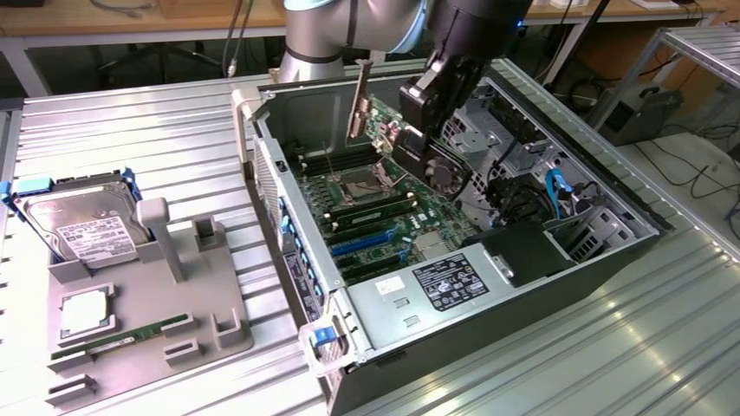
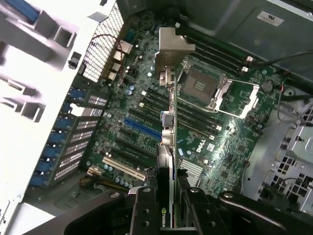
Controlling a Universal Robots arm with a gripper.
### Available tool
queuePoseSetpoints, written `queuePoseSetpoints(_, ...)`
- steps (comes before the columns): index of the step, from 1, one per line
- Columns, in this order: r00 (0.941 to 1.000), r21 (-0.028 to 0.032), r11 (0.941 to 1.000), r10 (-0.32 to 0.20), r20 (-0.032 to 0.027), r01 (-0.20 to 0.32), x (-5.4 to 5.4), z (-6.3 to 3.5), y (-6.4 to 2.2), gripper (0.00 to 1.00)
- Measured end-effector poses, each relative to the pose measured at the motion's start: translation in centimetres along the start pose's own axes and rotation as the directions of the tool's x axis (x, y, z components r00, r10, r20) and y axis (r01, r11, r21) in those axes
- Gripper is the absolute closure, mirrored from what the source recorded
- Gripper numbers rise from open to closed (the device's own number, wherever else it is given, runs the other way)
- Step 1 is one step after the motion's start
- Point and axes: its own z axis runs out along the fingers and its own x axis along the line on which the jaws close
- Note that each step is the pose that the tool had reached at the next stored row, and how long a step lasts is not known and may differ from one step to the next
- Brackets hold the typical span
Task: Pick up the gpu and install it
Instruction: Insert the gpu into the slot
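The gpu carries a green NVIDIA mark on its edge, between the fingers of the gripper. The motherboard beneath reads DELL. The gripper is clenched on the card's two faces, grasping it. In the exterior view the gpu is held over the motherboard inside the open computer case, which lies on the desk. The card's long axis runs from the gripper toward the case's plain side wall, with the silver bracket at the far end.

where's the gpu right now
In the exterior view the gpu is gripped by the claw above the motherboard inside the open computer case, upper centre, with its silver bracket toward the exterior view's left.
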Motion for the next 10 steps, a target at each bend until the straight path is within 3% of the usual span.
queuePoseSetpoints(4,0.9969,0.0015,0.9969,-0.079,-0.0043,0.079,0.00,0.11,-0.01,0.74)
queuePoseSetpoints(10,0.9803,0.0031,0.9804,-0.197,-0.0110,0.197,-0.01,0.30,-0.02,0.74)
